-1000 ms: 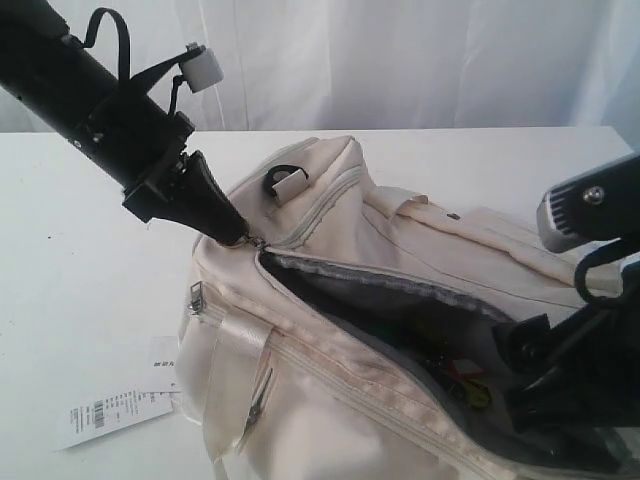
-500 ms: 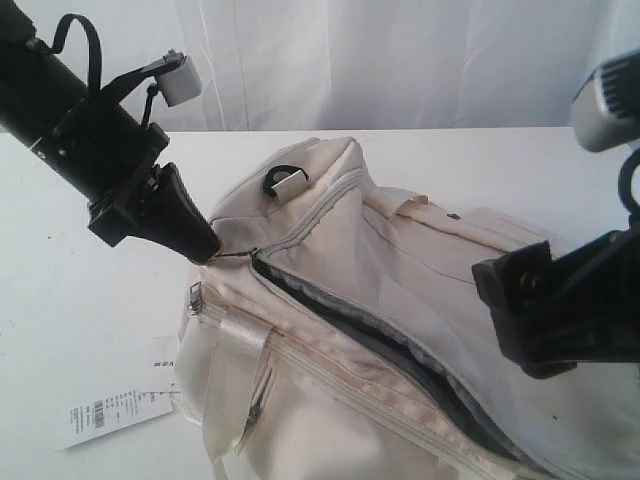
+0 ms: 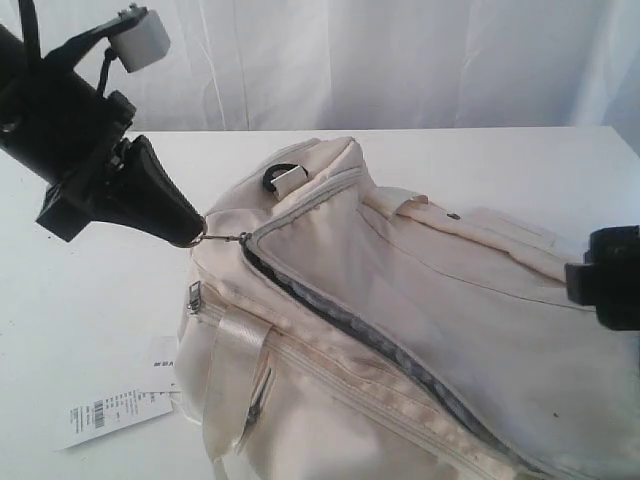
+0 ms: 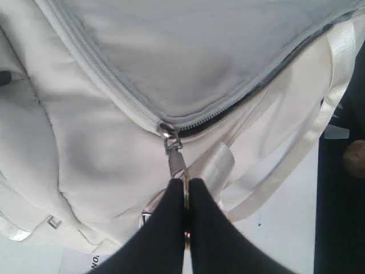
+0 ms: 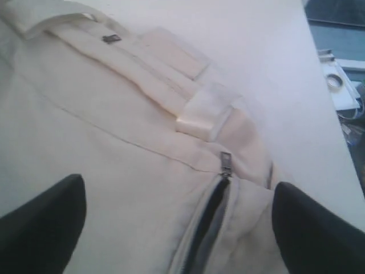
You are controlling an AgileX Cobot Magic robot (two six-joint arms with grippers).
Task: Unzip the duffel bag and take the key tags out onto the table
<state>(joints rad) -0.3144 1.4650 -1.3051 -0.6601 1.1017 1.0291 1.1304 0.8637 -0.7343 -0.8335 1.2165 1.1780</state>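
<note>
Over on the left, my left gripper (image 4: 185, 191) is clamped on the metal zipper pull (image 4: 174, 153); the exterior view and the left wrist view show that pinch. Now my right gripper (image 5: 178, 191) hangs spread above the cream fabric duffel bag (image 3: 420, 300), which lies on the white table (image 3: 90, 290) with bare room to its left. I can't see the key tags.

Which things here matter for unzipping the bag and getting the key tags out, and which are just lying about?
Job: duffel bag; zipper pull, pinched by left gripper; open right gripper over the bag; table. Key tags not visible.
Lying about: paper barcode label beside the bag.
</note>
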